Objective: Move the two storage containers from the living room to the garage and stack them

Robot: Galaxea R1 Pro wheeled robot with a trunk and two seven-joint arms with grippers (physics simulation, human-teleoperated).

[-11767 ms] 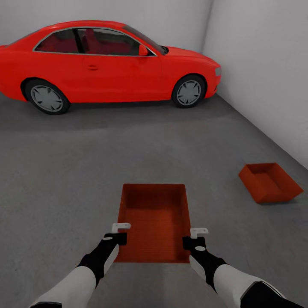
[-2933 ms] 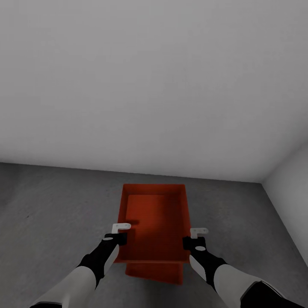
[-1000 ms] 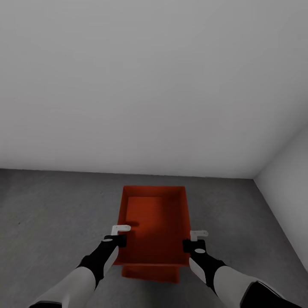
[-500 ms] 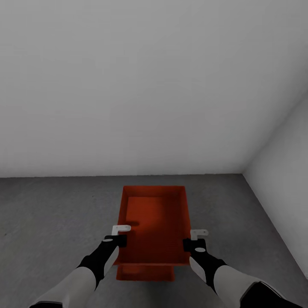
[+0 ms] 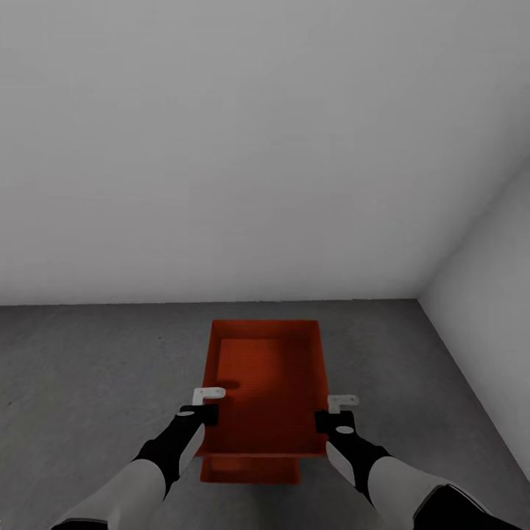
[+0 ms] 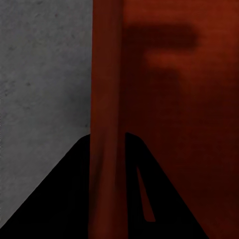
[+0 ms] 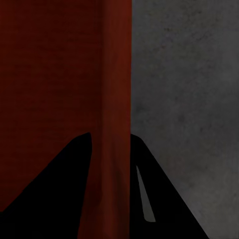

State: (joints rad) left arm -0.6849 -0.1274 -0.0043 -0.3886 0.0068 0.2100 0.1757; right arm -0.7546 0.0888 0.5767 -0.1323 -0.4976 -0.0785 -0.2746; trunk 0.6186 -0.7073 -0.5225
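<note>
Holding the upper container (image 5: pixel 266 390) by both long side walls: left tool (image 5: pixel 208 403) is clamped on its left wall, right tool (image 5: pixel 338 411) clamped on its right wall. Wrist views confirm it, w/ each red wall (image 6: pixel 105 119) (image 7: pixel 115 99) running up between the two dark fingers. This bin hangs level above the grey concrete floor (image 5: pixel 88 368) of the garage, close to the corner where two white walls (image 5: pixel 258 147) meet.

Lower container (image 5: pixel 250 469) sits on the floor directly beneath; a strip of its near end pokes out under the held bin's near edge, rest is hidden.

Key relation: target lies straight down from both tools, not off to either side. Long axes of the two bins look roughly parallel, both running away from the robot. Lower bin's visible end seems shifted a bit toward the robot & slightly to the left arm's side, so probably a small nudge back/left is wanted before lowering. Both arms equally near; it's a symmetric two-arm descent. How much height gap remains, can't tell.
</note>
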